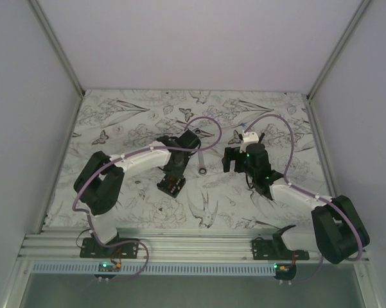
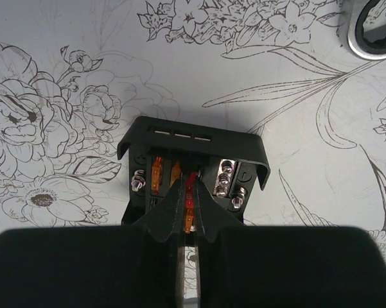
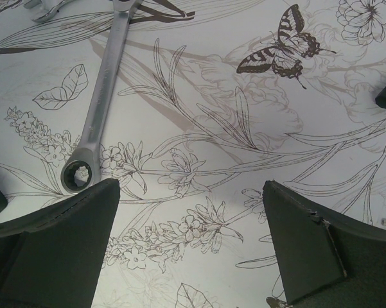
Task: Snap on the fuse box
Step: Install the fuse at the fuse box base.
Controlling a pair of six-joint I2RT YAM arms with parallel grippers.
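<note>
The fuse box is a small black box with orange and red fuses and silver screws, lying on the flower-printed table; its black cover edge with slots is at the far end. It also shows in the top view. My left gripper is down on the box, jaws closed to a narrow gap around the middle row of fuses, with a red fuse between the tips. In the top view the left gripper is at the box. My right gripper is open and empty above bare table, to the right of the box.
A silver wrench lies left of the right gripper, its ring end by the left finger. It also shows between the two grippers in the top view and at the top right of the left wrist view. White walls enclose the table.
</note>
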